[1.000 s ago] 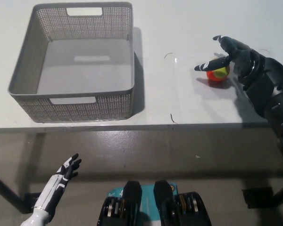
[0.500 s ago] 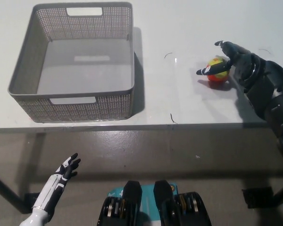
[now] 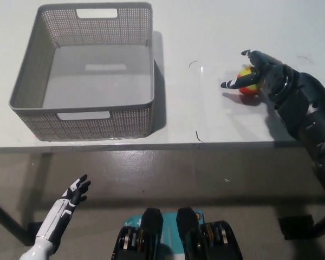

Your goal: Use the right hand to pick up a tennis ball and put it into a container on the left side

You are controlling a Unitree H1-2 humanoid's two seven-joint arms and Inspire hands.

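Here, black robot hand (image 3: 258, 75) cups round ball (image 3: 248, 84).

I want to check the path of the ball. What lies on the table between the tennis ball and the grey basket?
In the head view, only bare white table separates the tennis ball from the grey basket.

Open path from ball side to basket

Bare table (image 3: 206, 108) lies between the tennis ball (image 3: 249, 82) and the grey basket (image 3: 86, 70); only its mesh wall blocks, seemingly empty inside.
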